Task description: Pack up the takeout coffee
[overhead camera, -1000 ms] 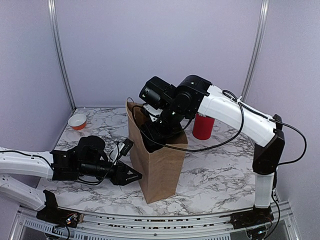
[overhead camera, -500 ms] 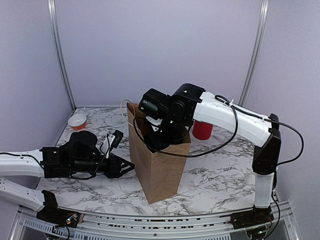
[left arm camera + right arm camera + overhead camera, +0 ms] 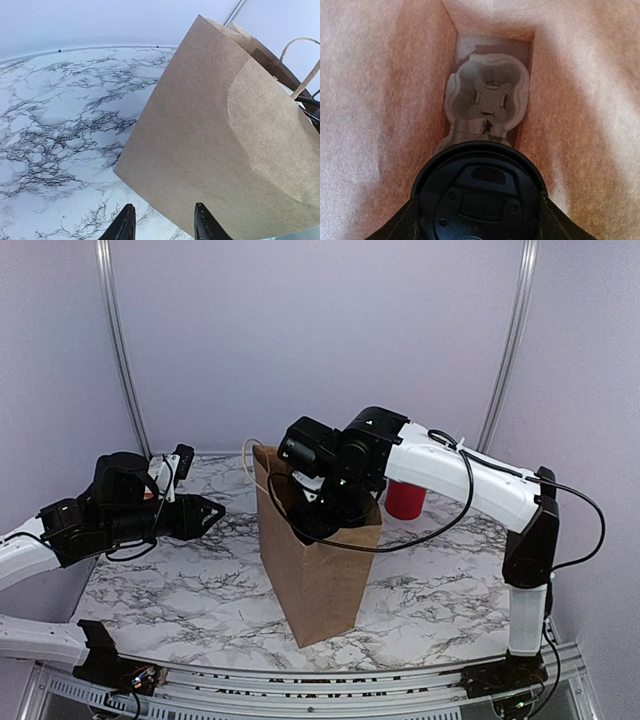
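Note:
A brown paper bag [image 3: 315,560] stands open in the middle of the marble table. My right gripper [image 3: 322,510] reaches down into its mouth. In the right wrist view it [image 3: 480,220] is shut on a takeout coffee cup, of which only the round black lid [image 3: 480,195] shows between the fingers. The cup's body is hidden. Below it, a grey pulp cup carrier [image 3: 487,97] lies on the bag's bottom. My left gripper [image 3: 205,510] is open and empty, raised to the left of the bag, and its view shows the bag's side [image 3: 225,140].
A taller red cup [image 3: 406,497] stands behind the bag on the right, partly hidden by my right arm. The bag's paper handle [image 3: 305,60] sticks up at its rim. The small orange-and-white bowl is hidden behind my left arm.
My left arm has risen higher and swung back to the left, away from the bag. My right gripper has sunk a little deeper into the bag with the cup.

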### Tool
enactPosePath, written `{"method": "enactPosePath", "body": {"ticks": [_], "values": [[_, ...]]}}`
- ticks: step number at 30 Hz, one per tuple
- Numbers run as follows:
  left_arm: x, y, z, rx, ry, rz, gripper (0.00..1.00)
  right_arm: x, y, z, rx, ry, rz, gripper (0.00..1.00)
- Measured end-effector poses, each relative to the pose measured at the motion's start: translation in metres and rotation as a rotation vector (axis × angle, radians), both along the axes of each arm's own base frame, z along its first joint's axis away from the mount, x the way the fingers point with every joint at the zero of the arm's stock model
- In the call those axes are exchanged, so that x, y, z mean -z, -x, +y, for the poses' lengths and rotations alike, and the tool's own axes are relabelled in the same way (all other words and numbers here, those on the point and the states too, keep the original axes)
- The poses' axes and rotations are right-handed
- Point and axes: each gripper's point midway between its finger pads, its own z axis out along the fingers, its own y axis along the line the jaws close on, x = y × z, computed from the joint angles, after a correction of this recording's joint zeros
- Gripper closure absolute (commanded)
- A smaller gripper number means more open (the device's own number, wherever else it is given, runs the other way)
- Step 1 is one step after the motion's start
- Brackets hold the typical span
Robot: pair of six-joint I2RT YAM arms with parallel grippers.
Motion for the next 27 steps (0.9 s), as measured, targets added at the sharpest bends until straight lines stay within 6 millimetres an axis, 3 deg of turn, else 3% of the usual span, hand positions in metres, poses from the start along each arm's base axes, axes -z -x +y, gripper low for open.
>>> {"method": "enactPosePath", "body": {"ticks": [6, 15, 19, 27], "values": [[0.008, -0.012, 0.019, -0.037, -0.065, -0.007, 0.59, 0.003, -0.008, -0.006, 0.023, -0.002, 0.014, 0.40], [0.014, -0.024, 0.040, -0.077, -0.119, -0.013, 0.59, 0.037, 0.001, -0.013, 0.018, 0.057, 0.078, 0.41], [0.014, -0.025, 0.042, -0.079, -0.127, -0.018, 0.59, 0.053, 0.003, -0.018, 0.019, 0.083, 0.092, 0.41], [0.015, -0.026, 0.043, -0.075, -0.138, -0.024, 0.59, 0.053, 0.002, -0.017, 0.019, 0.069, 0.078, 0.41]]}}
